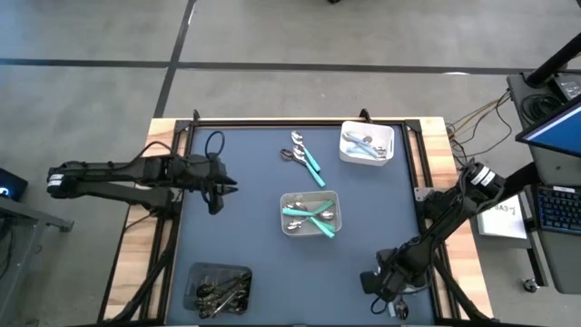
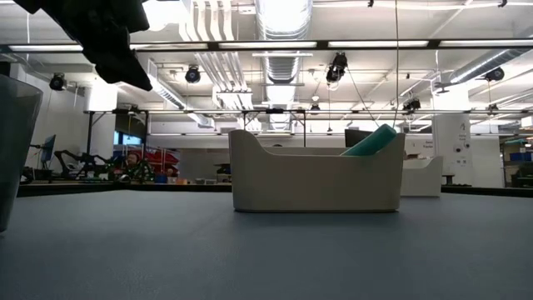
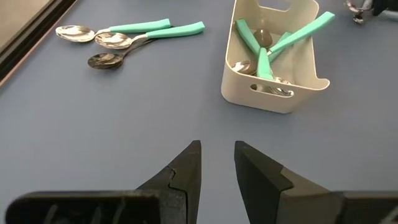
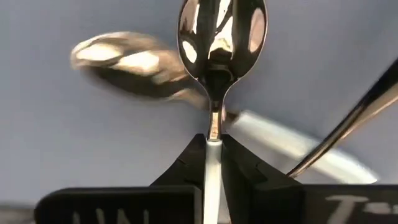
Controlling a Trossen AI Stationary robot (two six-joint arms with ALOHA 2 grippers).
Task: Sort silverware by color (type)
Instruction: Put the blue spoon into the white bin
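My right gripper (image 1: 388,289) hangs over the table's near right corner, shut on a spoon (image 4: 221,37) with a shiny bowl and a pale handle. One more pale-handled spoon and a dark metal piece lie blurred on the table beyond it. My left gripper (image 3: 217,162) is open and holds nothing, hovering at the table's left side (image 1: 218,186). Two teal-handled spoons (image 1: 304,156) and a dark one lie loose at the far middle. The grey tray (image 1: 310,213) holds teal-handled pieces, the white tray (image 1: 366,143) pale-handled ones, and the dark tray (image 1: 218,289) black ones. My right gripper pinches the spoon's pale handle (image 4: 212,146) between its two fingers, just behind the neck. The spoon runs along the fingers, so its bowl sticks out past the fingertips (image 4: 193,155). The bowl stands in front of the pieces on the table, apart from them.
In the low view the grey tray (image 2: 316,179) stands mid-table with a teal handle (image 2: 371,142) over its rim. The dark tray's wall (image 2: 17,150) is at the picture's left. Bare blue table lies between my left gripper and the grey tray. A monitor and cables sit beyond the right edge.
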